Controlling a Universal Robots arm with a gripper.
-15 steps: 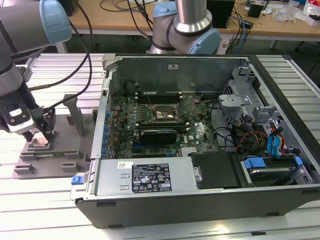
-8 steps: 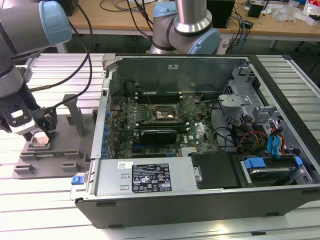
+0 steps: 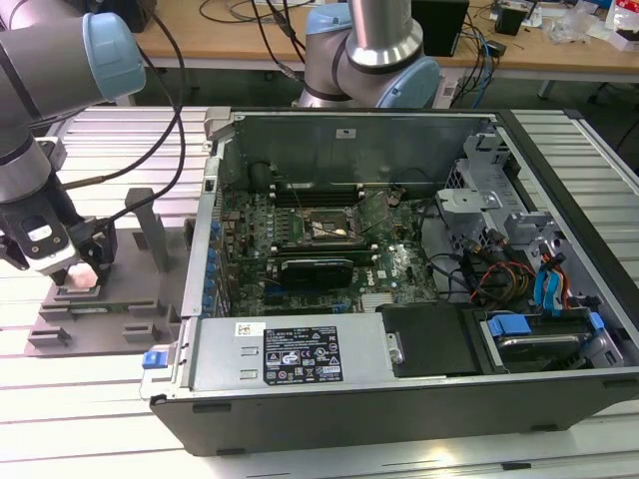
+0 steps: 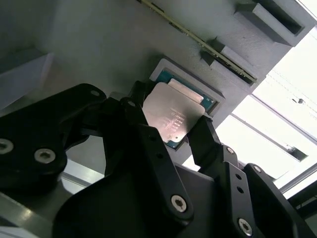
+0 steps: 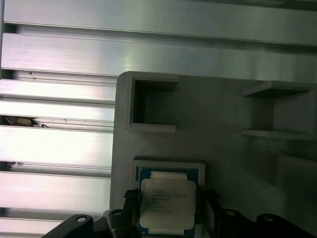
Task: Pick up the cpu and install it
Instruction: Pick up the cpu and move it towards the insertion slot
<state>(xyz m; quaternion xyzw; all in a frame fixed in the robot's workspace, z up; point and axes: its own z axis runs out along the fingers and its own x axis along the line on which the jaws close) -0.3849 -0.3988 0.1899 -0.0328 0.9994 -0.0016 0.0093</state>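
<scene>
2 black tool [image 4: 170, 115] fingers [image 4: 208, 141] pinch sq. shiny-metal cpu [image 4: 173, 109] in grey tray [image 5: 223, 148].

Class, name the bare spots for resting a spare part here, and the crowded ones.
Free: ribbed aluminium table bordered by the grey plastic holder tray and the open black computer case. Crowded: the case's inside, packed with boards and cables; the tray under the gripper.

Claw [image 3: 80, 271] over grey fixture [image 3: 112, 321]

Bright even light; glare on table slats [image 5: 54, 148], sheen on cpu [image 5: 166, 203]; gripper [image 4: 173, 114] dark, shadowed.
</scene>
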